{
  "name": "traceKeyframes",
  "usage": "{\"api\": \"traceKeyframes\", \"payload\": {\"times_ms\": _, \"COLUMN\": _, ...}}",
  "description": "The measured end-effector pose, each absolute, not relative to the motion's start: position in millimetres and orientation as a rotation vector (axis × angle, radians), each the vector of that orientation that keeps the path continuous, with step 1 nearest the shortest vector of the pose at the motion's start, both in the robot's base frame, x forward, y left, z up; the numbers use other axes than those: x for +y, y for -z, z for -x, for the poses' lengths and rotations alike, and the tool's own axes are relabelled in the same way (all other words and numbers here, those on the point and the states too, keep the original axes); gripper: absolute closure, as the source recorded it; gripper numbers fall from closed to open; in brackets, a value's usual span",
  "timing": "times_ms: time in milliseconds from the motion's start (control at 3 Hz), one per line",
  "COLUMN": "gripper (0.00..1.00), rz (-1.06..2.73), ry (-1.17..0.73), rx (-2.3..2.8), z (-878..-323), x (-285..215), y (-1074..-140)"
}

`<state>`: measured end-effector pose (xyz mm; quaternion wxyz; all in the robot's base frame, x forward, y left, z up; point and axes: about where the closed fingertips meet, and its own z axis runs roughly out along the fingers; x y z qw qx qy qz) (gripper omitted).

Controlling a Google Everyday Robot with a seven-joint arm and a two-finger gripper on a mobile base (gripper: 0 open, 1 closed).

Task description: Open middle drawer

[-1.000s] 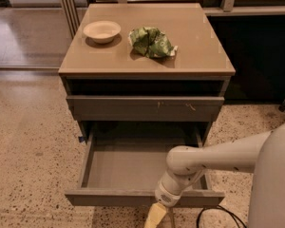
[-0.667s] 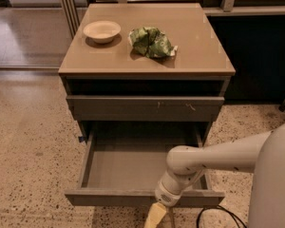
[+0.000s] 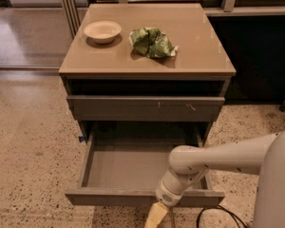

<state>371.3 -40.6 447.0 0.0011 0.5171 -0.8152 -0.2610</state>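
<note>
The middle drawer (image 3: 133, 167) is pulled far out of the grey cabinet. Its plain flat front (image 3: 109, 197) faces me and its grey inside shows nothing in it. Above it sits the taller closed front with white scratches (image 3: 145, 108). My gripper (image 3: 156, 216) hangs at the bottom edge of the view, just in front of and below the drawer's front, right of its middle. The white arm (image 3: 218, 158) reaches in from the right over the drawer's front right corner.
On the cabinet top (image 3: 199, 42) stand a small cream bowl (image 3: 102, 31) and a crumpled green bag (image 3: 152, 42). A black cable (image 3: 213, 215) lies on the speckled floor at the lower right. A dark low wall is behind on the right.
</note>
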Motion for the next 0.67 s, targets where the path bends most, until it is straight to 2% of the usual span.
{"api": "traceKeyframes", "payload": {"times_ms": 667, "gripper": 0.00, "rz": -1.625, "ry": 0.872, "rx": -2.546, "z": -365.6, "x": -40.5, "y": -448.0}}
